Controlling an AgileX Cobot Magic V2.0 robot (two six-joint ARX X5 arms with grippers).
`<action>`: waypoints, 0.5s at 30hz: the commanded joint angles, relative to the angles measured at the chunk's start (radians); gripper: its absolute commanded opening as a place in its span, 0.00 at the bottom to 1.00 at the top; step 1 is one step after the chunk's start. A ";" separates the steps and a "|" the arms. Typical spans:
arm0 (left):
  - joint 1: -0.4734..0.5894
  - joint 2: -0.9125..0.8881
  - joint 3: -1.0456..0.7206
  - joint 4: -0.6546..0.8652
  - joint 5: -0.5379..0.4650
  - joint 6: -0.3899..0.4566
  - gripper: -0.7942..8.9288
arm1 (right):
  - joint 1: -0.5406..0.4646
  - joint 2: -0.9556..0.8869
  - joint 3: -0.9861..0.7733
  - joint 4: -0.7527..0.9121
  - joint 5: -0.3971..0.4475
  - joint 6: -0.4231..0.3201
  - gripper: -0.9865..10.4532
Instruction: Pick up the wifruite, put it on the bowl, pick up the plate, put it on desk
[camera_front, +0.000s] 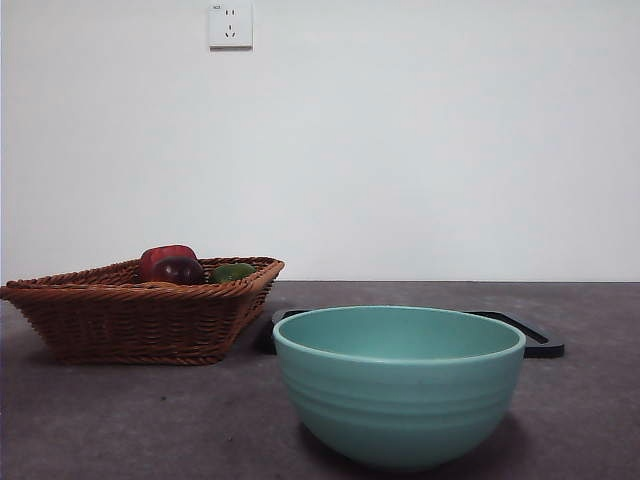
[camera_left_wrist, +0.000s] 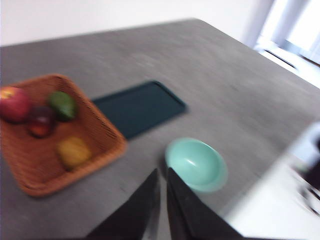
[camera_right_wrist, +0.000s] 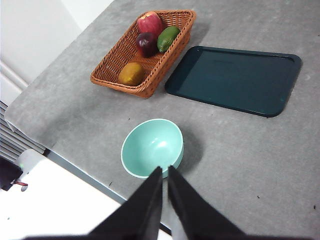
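Dark grey, matte and faintly mottled, the table (camera_front: 600, 400) is seen in the front view against a plain white wall with a white wall socket (camera_front: 230, 25) high up. A large, deep, round teal-green ceramic bowl (camera_front: 399, 385) stands near the camera, empty as far as can be seen. Behind it the thin edge of a flat dark rectangular tray (camera_front: 535, 343) is visible. To the left a brown woven wicker basket (camera_front: 140, 315) is placed, with a dark red-purple fruit (camera_front: 178, 269), a red fruit behind it and a green fruit (camera_front: 232, 271) showing above its rim. No arm is seen in this view.

From the left wrist view, which is blurred, the basket is shown holding the red apple-like fruit (camera_left_wrist: 14, 104), the dark red-purple fruit, the green fruit and the small rounded orange-brown wifruite (camera_left_wrist: 73, 152), which lies apart from the others. The tray is just beside the basket, and the bowl stands apart from both. The left gripper (camera_left_wrist: 162, 172) is held high above the table with its jaws nearly together and nothing between them.

From the right wrist view the same layout is seen sharply: the wifruite (camera_right_wrist: 132, 73) lies in the basket end nearest the bowl. The right gripper (camera_right_wrist: 164, 171) is held high over the bowl's rim, jaws nearly closed, gripping nothing.
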 joint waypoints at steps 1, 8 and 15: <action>0.060 -0.039 -0.150 0.212 0.002 0.031 0.10 | 0.010 0.002 0.015 0.010 0.001 -0.008 0.10; 0.191 -0.143 -0.679 0.861 -0.154 -0.029 0.10 | 0.010 0.002 0.015 0.010 0.001 -0.008 0.10; 0.220 -0.222 -0.959 1.057 -0.455 -0.192 0.10 | 0.010 0.002 0.015 0.010 0.001 -0.008 0.10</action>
